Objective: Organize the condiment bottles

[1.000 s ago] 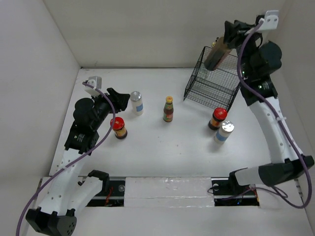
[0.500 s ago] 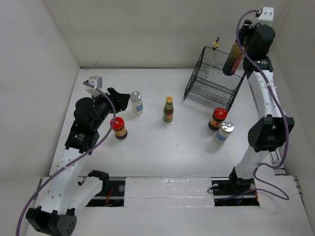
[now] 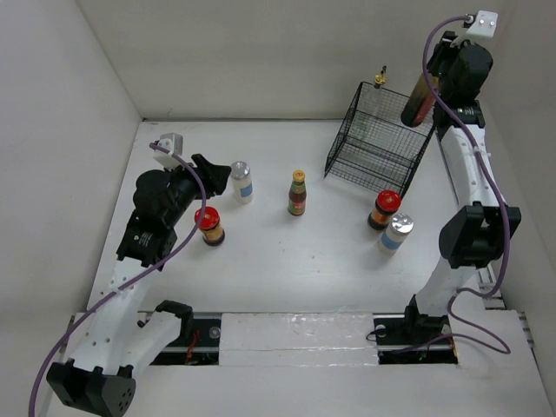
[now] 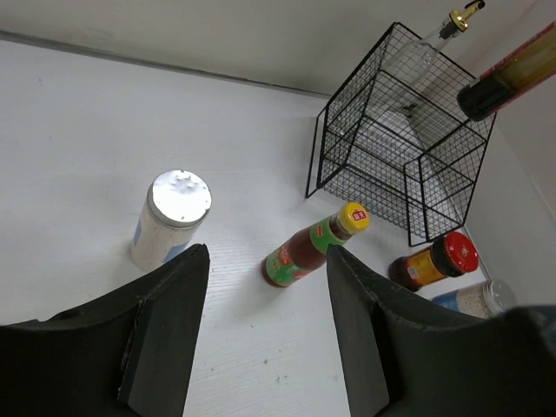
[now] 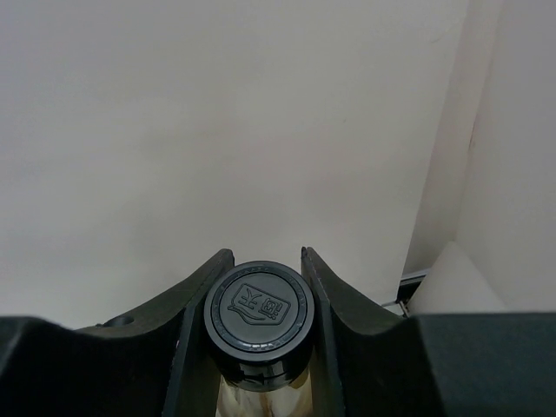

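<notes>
right gripper (image 5: 264, 261) is clamped on the dark black-capped bottle (image 3: 418, 101), cap up between the fingers, and it hangs tilted in the air over the far right corner of the black wire basket (image 3: 373, 143). inside that basket, at its back, leans the tall clear gold-capped bottle (image 3: 380, 80). just in front of the basket stands a red-lidded jar (image 3: 385, 208), with a silver-lidded shaker (image 3: 396, 233) touching or nearly touching it on the near side. left of the basket, the small yellow-capped bottle (image 3: 298, 194) is upright. further left, the second shaker (image 3: 241, 182). left gripper (image 4: 268, 252) hovers by it, fingers apart, nothing between them. farthest left of the basket sits the other red-lidded jar (image 3: 208, 226).
</notes>
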Available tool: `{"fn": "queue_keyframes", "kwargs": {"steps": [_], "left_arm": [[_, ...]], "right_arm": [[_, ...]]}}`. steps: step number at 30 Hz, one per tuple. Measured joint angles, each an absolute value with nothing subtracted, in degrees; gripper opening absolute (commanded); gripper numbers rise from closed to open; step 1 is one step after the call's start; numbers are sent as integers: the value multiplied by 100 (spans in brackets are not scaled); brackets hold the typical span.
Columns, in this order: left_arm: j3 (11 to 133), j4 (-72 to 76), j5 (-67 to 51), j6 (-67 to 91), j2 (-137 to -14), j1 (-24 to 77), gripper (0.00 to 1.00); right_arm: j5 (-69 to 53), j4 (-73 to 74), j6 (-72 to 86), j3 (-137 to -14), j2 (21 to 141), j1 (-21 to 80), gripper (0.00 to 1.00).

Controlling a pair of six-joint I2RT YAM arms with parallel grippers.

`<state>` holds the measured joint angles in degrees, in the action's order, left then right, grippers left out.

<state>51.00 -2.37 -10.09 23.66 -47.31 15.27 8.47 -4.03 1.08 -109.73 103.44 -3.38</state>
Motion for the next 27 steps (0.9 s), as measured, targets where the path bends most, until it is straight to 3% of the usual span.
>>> {"fn": "queue_keyframes", "kwargs": {"steps": [18, 25, 27], "left_arm": [[5100, -237, -1009, 2366, -4818, 1527, 52], [5100, -237, -1028, 2366, -4821, 1527, 52], [5100, -237, -1037, 2366, -4823, 1527, 52]], "right_arm": [[1094, -1367, 108, -9553, 10753, -373, 10], [1247, -1601, 145, -8823, 10836, -325, 19], [1288, -1800, 178, -8735, 10836, -307, 31]]}}
